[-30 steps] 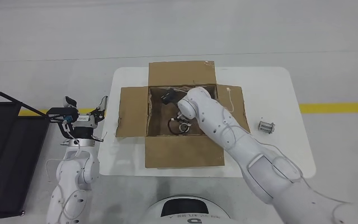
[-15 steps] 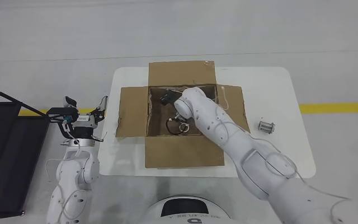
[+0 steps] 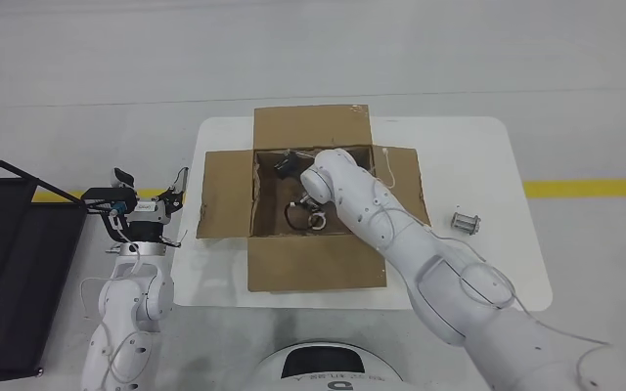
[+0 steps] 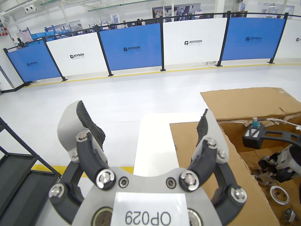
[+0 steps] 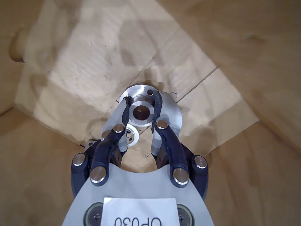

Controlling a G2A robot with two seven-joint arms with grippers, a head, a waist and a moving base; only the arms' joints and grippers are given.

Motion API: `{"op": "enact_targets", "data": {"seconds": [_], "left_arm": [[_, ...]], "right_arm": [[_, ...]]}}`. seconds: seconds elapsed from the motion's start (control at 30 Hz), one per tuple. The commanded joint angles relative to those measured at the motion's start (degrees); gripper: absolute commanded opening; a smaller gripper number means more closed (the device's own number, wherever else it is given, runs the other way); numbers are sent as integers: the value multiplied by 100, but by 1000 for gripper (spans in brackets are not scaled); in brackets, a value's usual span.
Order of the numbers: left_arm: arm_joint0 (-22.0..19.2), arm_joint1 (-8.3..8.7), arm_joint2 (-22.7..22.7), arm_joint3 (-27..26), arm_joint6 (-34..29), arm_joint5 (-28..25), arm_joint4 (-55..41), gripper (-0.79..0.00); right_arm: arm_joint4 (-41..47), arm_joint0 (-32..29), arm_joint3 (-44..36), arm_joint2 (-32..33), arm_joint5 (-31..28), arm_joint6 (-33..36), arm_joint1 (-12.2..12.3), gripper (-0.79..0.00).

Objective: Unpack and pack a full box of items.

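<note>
Apparently early: one metal piece (image 3: 467, 220) lies on the table (image 3: 469, 147). Right gripper (image 5: 141, 109) pinches a disc (image 5: 137, 92) inside the box (image 3: 313, 264); left gripper (image 4: 143, 116) hangs spread.

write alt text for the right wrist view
The gripper is shut on the raised hub of a round metal flange deep inside a cardboard box, with brown walls and floor all around. A small part, also metal, lies close to the flange, partly hidden behind one finger.
</note>
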Motion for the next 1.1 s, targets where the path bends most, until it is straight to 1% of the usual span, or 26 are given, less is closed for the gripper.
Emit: {"op": "enact_targets", "data": {"seconds": [0.0,0.1,0.2,0.37,0.47,0.53,0.67,0.8,0.83,0.9,1.07], "left_arm": [[0,0,0,0,0,0,0,0],[0,0,0,0,0,0,0,0],[0,0,0,0,0,0,0,0],[0,0,0,0,0,0,0,0],[0,0,0,0,0,0,0,0],[0,0,0,0,0,0,0,0],[0,0,0,0,0,0,0,0],[0,0,0,0,0,0,0,0],[0,0,0,0,0,0,0,0],[0,0,0,0,0,0,0,0],[0,0,0,0,0,0,0,0]], "right_arm": [[-71,-89,-399,134,37,-29,90,-785],[-285,-416,-1308,465,80,-18,317,-785],[-556,-1040,-2578,1038,13,-9,631,-785],[-887,-2672,-5196,2318,-632,-105,1142,-785],[-804,-3575,-6345,3026,-1134,-400,1334,-785],[-620,-4064,-6868,3449,-1369,-749,1417,-785],[-284,-4884,-7595,4204,-1703,-1443,1536,-785],[-263,-5727,-8227,4848,-1601,-2163,1607,-785],[-258,-5928,-8345,4989,-1553,-2284,1620,-785],[-136,-6264,-8513,5215,-1700,-2378,1653,-785],[-136,-6264,-8513,5215,-1700,-2378,1653,-785]]}}
